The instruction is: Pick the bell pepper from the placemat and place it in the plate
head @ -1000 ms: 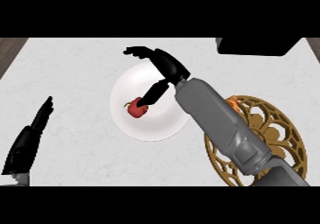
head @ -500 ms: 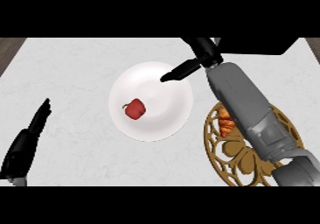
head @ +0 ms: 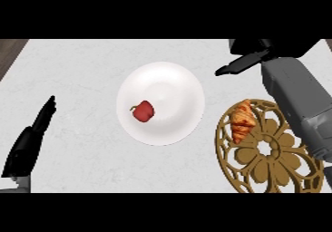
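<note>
Right hand (head: 246, 63) hangs at the far right of the counter (head: 81, 59), beyond the placemat, its fingers spread apart and holding nothing. It is well apart from the plate. Its grey forearm (head: 296, 99) crosses the right side of the gold, lattice-cut placemat (head: 272, 156), where a croissant (head: 242, 120) lies near the left rim.

The bell pepper (head: 143, 111), small and red, lies inside the white plate (head: 178, 77), left of the plate's middle, untouched by either hand. Placing looks done; the step in hand seems to be the retreat. Judging from this, the next move calls only for drawing the right arm back toward the near edge without brushing the croissant or nudging the plate.

Left hand (head: 28, 145) rests at the near left, fingers straight and together, pointing far, holding nothing.

Against the frame 1 s ago, the right hand has left the pepper, which then lay in the plate at its thumb, the hand already open, and has swung far and right. The pepper sits about where it was in the frame 0.5 s ago, and the croissant, then partly hidden by the forearm, now shows whole.
</note>
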Motion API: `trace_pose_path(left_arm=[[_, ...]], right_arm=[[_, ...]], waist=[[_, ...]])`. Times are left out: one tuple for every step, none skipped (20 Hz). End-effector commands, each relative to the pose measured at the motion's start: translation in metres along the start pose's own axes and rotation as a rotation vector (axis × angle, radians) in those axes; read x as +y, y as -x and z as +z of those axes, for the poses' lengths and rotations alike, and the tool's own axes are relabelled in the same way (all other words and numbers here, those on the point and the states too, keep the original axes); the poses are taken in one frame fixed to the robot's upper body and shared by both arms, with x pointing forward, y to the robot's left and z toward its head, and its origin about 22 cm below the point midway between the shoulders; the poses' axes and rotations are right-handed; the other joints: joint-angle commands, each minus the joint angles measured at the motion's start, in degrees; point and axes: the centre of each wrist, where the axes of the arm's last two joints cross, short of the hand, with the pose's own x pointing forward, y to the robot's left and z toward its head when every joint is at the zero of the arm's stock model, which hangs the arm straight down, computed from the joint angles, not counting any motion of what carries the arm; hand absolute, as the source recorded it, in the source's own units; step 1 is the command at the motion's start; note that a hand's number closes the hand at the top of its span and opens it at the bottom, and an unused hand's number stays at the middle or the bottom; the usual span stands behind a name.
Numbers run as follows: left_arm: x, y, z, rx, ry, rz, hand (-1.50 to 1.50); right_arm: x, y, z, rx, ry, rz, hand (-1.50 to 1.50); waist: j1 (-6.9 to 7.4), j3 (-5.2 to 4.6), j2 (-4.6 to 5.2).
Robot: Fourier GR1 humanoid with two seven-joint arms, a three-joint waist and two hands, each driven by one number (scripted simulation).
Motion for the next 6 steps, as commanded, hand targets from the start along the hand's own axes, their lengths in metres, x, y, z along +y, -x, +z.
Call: trace_pose_path(left_arm=[[0.001,-0.016,-0.017,-0.018,0.003,-0.008,0.00],[0.005,-0.005,0.005,-0.002,0.018,0.004,0.00],[-0.007,-0.015,-0.007,-0.015,0.005,-0.009,0.00],[-0.006,-0.006,0.004,0.002,0.011,0.014,0.00],[-0.004,-0.014,-0.016,-0.019,0.014,0.004,0.00],[-0.010,0.001,-0.005,-0.015,-0.013,0.003,0.00]], right_arm=[[-0.022,-0.012,0.000,-0.029,0.019,0.015,-1.50],[-0.039,0.004,0.025,-0.021,0.014,0.021,-1.50],[-0.031,-0.002,0.014,-0.011,-0.002,0.022,-1.50],[-0.048,-0.003,0.026,-0.007,0.000,0.015,-1.50],[-0.036,0.000,0.019,-0.013,-0.010,0.022,-1.50],[-0.052,-0.010,0.022,-0.021,0.010,0.026,-1.50]], waist=[[0.60,0.03,0.27],[1.16,0.06,0.11],[1.42,0.08,0.49],[1.01,0.05,0.13],[0.83,0.04,0.49],[1.20,0.01,0.63]])
